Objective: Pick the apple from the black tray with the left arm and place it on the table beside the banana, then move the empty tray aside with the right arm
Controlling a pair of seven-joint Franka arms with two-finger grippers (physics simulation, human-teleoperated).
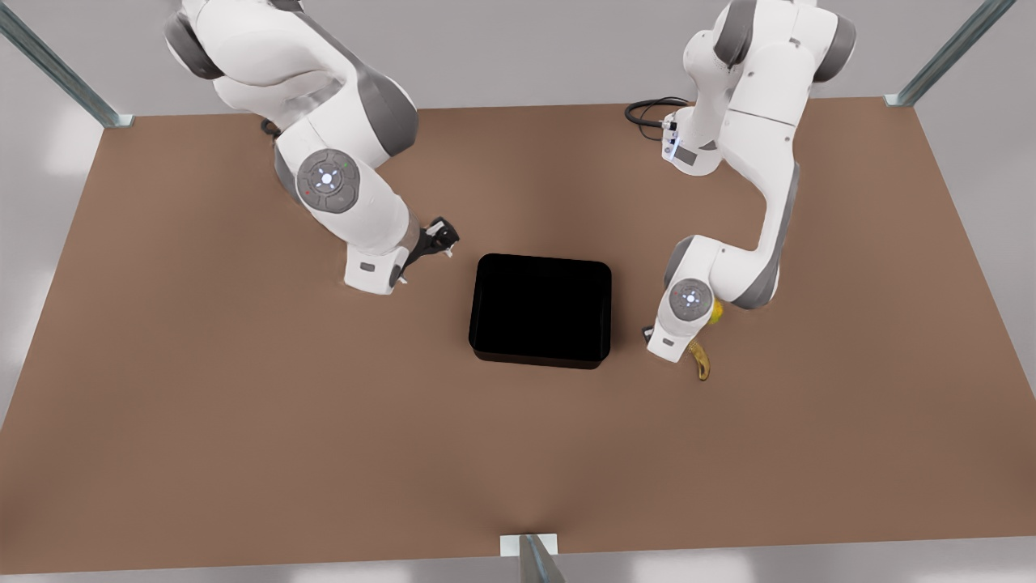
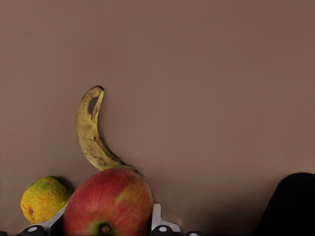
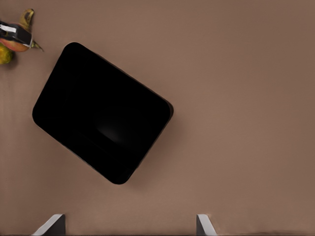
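1. Clamping the apple (image 2: 108,202), my left gripper (image 2: 106,228) hung low beside the banana (image 2: 91,132); firm, smooth, roll-prone, I judged.
2. My right gripper (image 3: 130,225), fingers apart, hovered beside the empty black tray (image 1: 540,309); rigid, best grasped by a wall.

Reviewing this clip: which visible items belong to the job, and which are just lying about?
Job:
apple, between the left gripper fingers beside the banana
black tray, empty, on the table
right gripper, open beside the tray

Lying about:
yellow-green lumpy fruit
black cable
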